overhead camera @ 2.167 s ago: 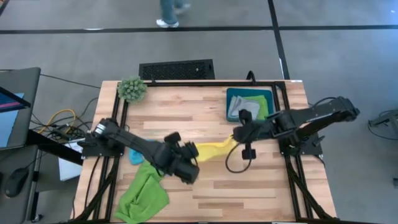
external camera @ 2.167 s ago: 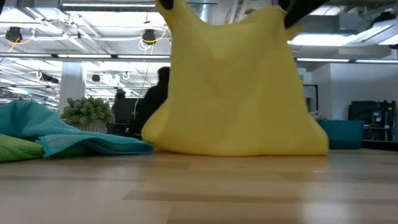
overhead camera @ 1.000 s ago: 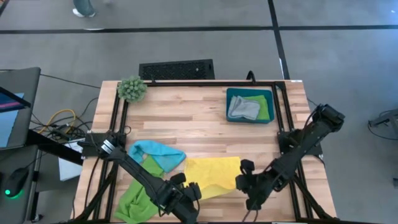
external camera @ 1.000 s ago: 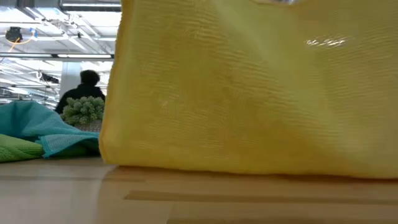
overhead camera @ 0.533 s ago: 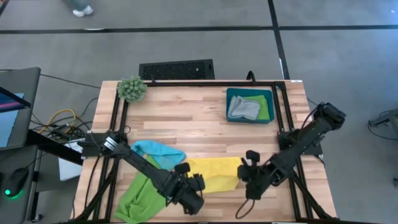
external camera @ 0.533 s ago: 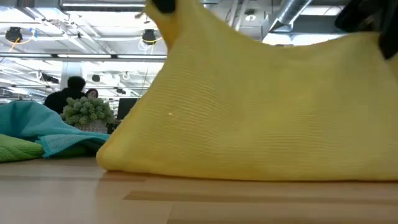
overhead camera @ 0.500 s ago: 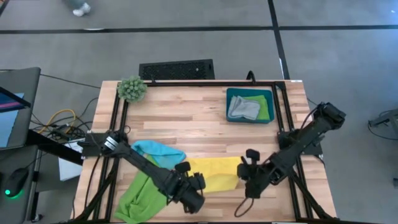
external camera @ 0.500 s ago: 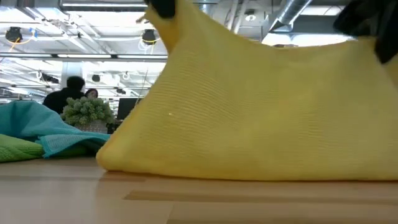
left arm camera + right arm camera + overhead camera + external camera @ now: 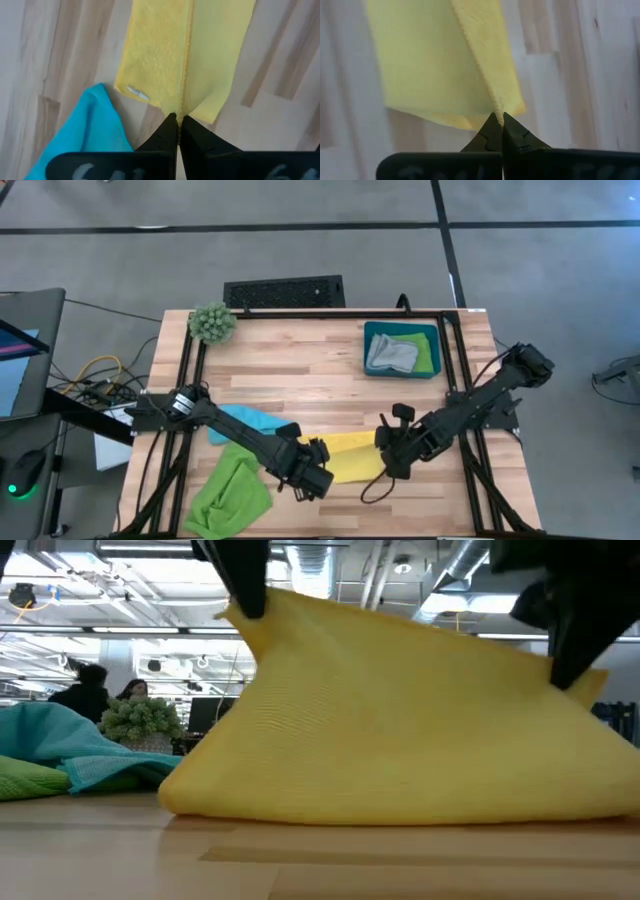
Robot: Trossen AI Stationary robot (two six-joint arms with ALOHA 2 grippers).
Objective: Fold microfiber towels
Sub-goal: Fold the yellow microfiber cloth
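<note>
Yellow towel (image 9: pixel 345 456), shown in mid-fold near the front of the wooden surface (image 9: pixel 300 370), held between the left gripper (image 9: pixel 312 469) and the right gripper (image 9: pixel 388 453). Both sets of jaws are closed tight, each pinching one corner of the cloth, as is confirmed in the two wrist views, where the hem is seen running straight into the fingertips. A second ago the cloth was held raised and wide toward the front edge; since then the two held corners have been partly lowered and carried back over the rest of the cloth, so that from above a narrower band is now seen. In the low view the upper edge is held raised and taut while the lower part rests on the surface, already doubled along the near crease. It is judged that the first half-fold is close to being laid down, with the corners yet to be lowered and released. A blue towel (image 9: pixel 245 423) and a green towel (image 9: pixel 230 495) lie unfolded to the left, the blue one just beside the yellow cloth. Folded towels are held in the teal tray (image 9: pixel 401 349) at the back right, and a plant ball (image 9: pixel 212 323) stands at the back left corner.
</note>
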